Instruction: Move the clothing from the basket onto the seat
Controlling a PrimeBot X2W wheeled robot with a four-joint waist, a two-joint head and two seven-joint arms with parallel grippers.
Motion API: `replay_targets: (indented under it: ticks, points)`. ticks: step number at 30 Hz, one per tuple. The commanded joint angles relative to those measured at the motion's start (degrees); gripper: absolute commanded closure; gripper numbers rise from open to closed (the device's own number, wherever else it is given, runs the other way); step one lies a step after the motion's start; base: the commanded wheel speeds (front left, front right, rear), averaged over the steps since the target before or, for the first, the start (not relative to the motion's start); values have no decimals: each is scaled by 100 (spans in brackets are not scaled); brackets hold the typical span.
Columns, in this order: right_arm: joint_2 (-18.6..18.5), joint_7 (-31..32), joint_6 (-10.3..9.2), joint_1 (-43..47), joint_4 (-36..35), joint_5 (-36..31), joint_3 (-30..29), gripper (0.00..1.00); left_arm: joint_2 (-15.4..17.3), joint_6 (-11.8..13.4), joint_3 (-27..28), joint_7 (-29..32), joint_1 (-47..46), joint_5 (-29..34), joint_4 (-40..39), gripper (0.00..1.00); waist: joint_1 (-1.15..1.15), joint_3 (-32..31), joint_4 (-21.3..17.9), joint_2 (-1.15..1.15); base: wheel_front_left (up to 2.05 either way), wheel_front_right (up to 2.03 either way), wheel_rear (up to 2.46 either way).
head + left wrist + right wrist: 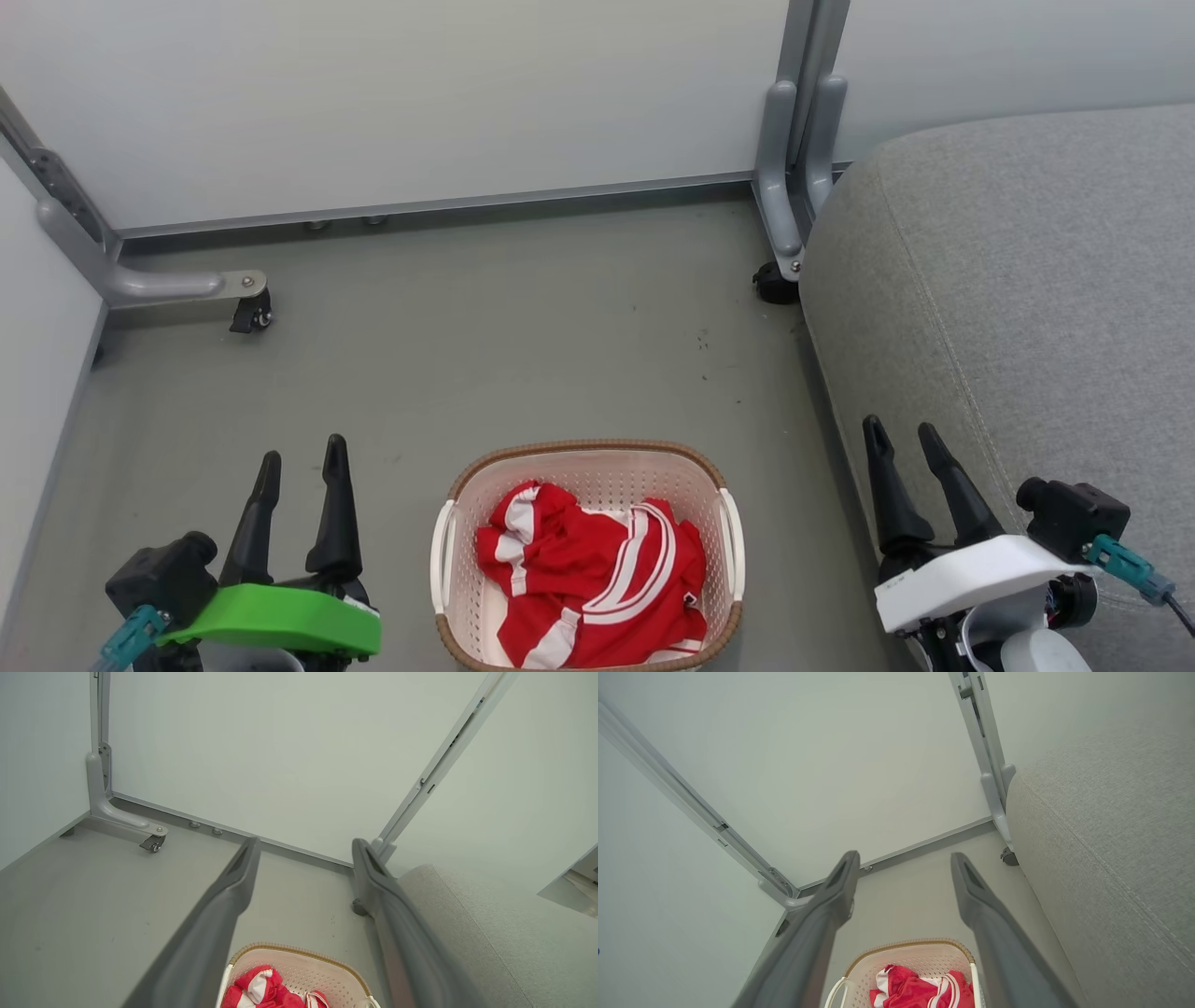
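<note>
Red clothing [588,579] with white stripes lies crumpled inside the cream basket [586,457], which stands on the floor at the bottom centre of the head view. The grey seat [1027,280] fills the right side, its edge just right of the basket. My left gripper [303,457] is open at the lower left, well left of the basket, empty. My right gripper [904,434] is open at the lower right, over the seat's front edge, empty. Both wrist views show the clothing [261,994] [920,991] in the basket [322,959] [924,947] below the spread fingers, beside the seat [467,933] [1111,835].
Pale partition walls close the back and left. A grey panel foot with a caster [250,315] juts onto the floor at the back left. Another grey post foot [780,271] stands against the seat's far corner. Bare grey floor [513,345] lies beyond the basket.
</note>
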Motion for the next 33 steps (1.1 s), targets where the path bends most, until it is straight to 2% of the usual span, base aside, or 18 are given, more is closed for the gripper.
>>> replay_targets:
  ticks: [1,33]
  points:
    - [-30,-68,2,37,-77,-155,24,0,40,-35,0,-59,4,171,-64,0,0,1,-3,0,0,0,0]
    - [-44,-494,3,216,-189,-1714,241,0,51,-128,-255,-480,208,1920,-181,0,0,-55,-71,0,0,0,0]
